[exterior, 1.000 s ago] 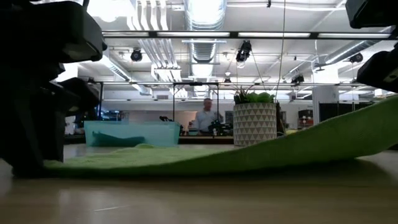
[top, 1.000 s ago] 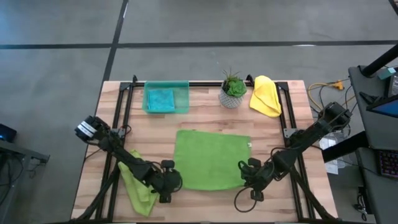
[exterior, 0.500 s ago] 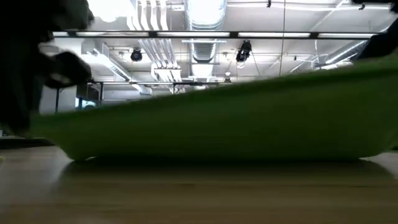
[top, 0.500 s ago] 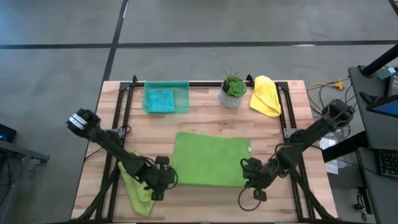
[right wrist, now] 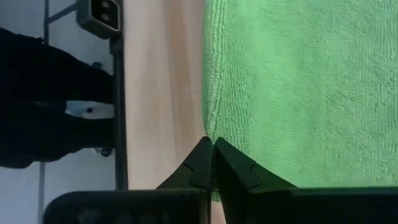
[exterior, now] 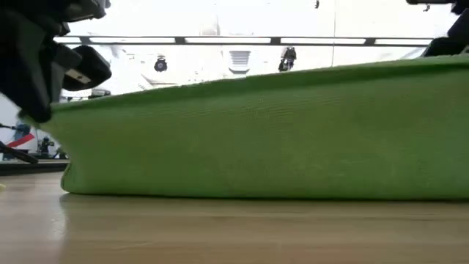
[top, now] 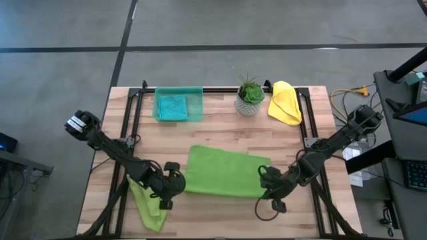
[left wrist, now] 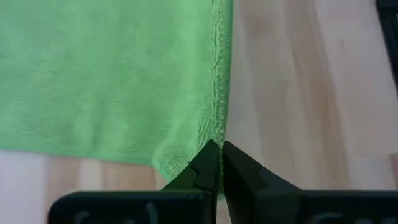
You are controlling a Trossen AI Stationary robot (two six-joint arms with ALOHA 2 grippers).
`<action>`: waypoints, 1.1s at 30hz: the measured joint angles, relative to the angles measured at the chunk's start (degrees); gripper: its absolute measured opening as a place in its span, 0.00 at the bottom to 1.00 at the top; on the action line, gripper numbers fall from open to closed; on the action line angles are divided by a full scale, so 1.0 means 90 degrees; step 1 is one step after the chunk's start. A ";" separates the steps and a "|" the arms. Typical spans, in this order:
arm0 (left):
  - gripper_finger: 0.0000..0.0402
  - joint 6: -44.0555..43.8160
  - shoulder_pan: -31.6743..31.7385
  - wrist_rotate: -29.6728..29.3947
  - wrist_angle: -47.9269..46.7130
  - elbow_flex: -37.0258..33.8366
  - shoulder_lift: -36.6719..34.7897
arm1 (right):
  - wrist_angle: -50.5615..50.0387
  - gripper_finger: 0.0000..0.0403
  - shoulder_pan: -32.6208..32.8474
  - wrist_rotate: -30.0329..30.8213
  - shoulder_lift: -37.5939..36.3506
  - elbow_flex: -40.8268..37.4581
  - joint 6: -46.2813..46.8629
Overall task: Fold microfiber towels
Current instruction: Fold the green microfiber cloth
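Pale wooden planks make up the desk (top: 220,137), framed by dark rails and standing on a grey concrete floor.

At the desk's near edge the left gripper (left wrist: 219,163) has its jaws pinched fully together on one near corner of the lime green towel (top: 225,173), the cloth's hemmed edge running straight out from between the tips. The right gripper (right wrist: 211,157) is likewise clamped tight on the other near corner, with no gap showing between its fingers. In the high view the left gripper (top: 175,181) sits at the towel's left side and the right gripper (top: 268,180) at its right side, each touching the fabric. Between them the towel is raised off the desk along its near edge; in the low view it hangs as a green wall (exterior: 256,132) whose lower fold rests on the wood.

A second lime green towel (top: 147,203) lies crumpled near the desk's near left corner, just beside the left arm. Near the far left edge a see-through green tray (top: 195,100) holds a folded teal towel (top: 172,107). A small potted plant (top: 250,97) stands at the far edge right of centre, and a yellow towel (top: 285,103) lies bunched just beside it, toward the far right corner.
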 joint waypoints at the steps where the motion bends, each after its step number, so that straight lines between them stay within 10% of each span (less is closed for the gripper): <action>1: 0.00 0.0073 0.0039 -0.0073 -0.0075 -0.0038 -0.0068 | 0.0008 0.02 -0.0051 0.0001 0.0005 -0.0027 0.0000; 33: 0.00 0.3407 0.3347 0.0173 0.0057 -0.0394 -0.0517 | -0.1196 0.02 -0.1676 0.0171 -0.0005 -0.0262 -0.0500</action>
